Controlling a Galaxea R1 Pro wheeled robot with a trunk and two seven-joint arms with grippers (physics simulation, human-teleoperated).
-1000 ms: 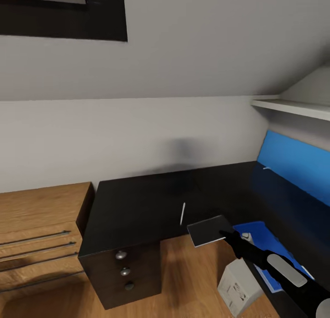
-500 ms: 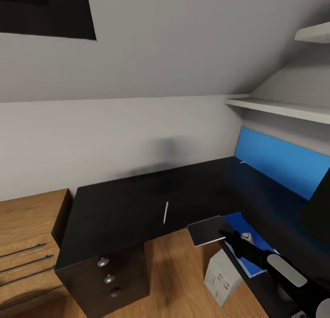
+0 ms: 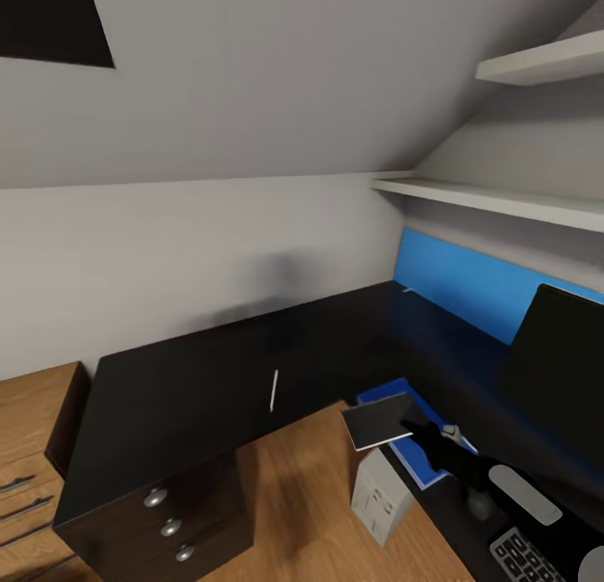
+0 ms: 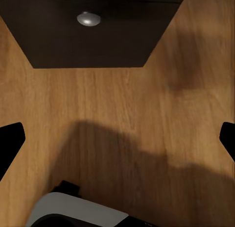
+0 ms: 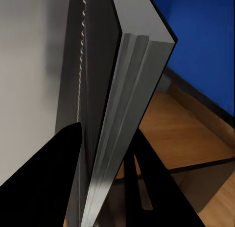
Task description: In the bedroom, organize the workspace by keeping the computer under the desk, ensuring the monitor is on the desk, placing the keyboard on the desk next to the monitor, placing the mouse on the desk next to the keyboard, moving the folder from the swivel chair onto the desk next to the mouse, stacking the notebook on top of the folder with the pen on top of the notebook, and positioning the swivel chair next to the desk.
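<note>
Black desk [image 3: 193,389]: pen [image 3: 273,390] (loose), notebook [image 3: 379,420] above folder [image 3: 413,450].

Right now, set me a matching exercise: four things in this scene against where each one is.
Things:
1. notebook
2. pen
3. folder
4. monitor

Places:
A. lying flat on the desk, partly under the held notebook in the head view
B. standing on the desk in front of the blue wall panel
C. lying alone on the desk's dark top, near its front edge
D. held in the right gripper, above the desk's edge

Pairs: 1-D, 2-C, 3-A, 4-B
</note>
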